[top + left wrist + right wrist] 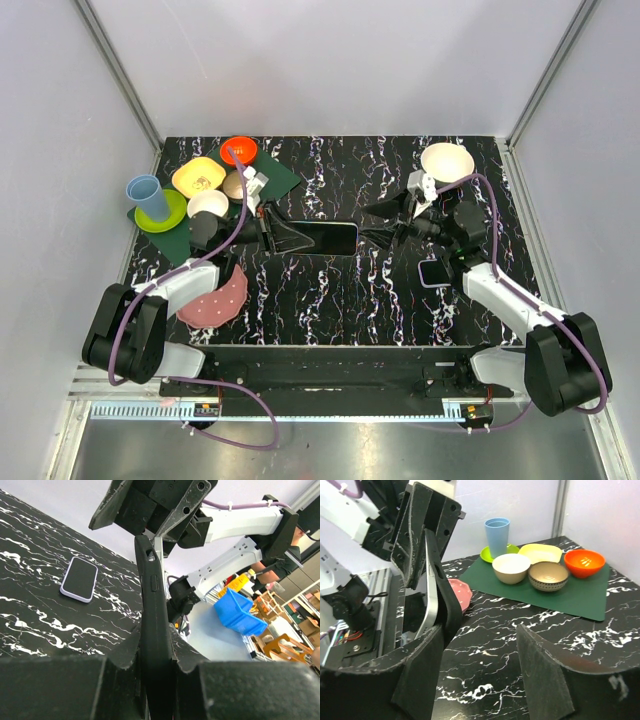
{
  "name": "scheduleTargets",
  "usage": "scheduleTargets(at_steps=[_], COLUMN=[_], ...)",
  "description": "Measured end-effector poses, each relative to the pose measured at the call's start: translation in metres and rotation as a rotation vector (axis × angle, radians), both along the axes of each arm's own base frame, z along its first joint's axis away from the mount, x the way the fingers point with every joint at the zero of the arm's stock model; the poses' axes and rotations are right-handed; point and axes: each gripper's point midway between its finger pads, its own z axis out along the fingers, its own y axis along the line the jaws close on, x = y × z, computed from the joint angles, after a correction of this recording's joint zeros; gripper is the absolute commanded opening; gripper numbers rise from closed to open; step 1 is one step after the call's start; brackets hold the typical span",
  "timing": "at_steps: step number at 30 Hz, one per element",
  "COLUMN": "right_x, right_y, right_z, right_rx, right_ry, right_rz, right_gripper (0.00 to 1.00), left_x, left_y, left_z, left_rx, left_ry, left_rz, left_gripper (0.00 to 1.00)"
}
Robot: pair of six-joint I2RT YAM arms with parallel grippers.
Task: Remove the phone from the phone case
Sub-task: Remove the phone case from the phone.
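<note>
My left gripper is shut on one end of the black phone case and holds it above the middle of the table. In the left wrist view the case stands edge-on between the fingers of that gripper. Facing its free end, my right gripper is open. From the right wrist, the silver-edged phone has lifted away from the case at the near end. That end sits just beside the left finger of my right gripper, with nothing between the jaws.
A second phone in a lilac case lies flat on the table near the right arm. Several bowls and a blue cup stand on a green mat at back left. There is also a pink plate at front left and a white bowl at back right.
</note>
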Motion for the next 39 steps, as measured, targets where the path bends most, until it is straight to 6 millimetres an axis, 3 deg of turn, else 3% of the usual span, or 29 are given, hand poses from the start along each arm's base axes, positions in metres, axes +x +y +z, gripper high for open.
scheduleTargets(at_steps=[13,39], right_x=[-0.023,-0.025], right_y=[0.004,0.020], right_z=[-0.008,-0.027], right_rx=[-0.019,0.006], right_ry=[0.073,0.266], right_rz=[0.130,0.187], right_gripper=[0.69,0.69], left_x=[-0.006,-0.007], left_y=[0.007,0.009], left_z=[0.003,-0.006], left_rx=[0.001,0.006], left_ry=[-0.025,-0.010], left_rz=[-0.015,-0.005], left_gripper=[0.00,0.00])
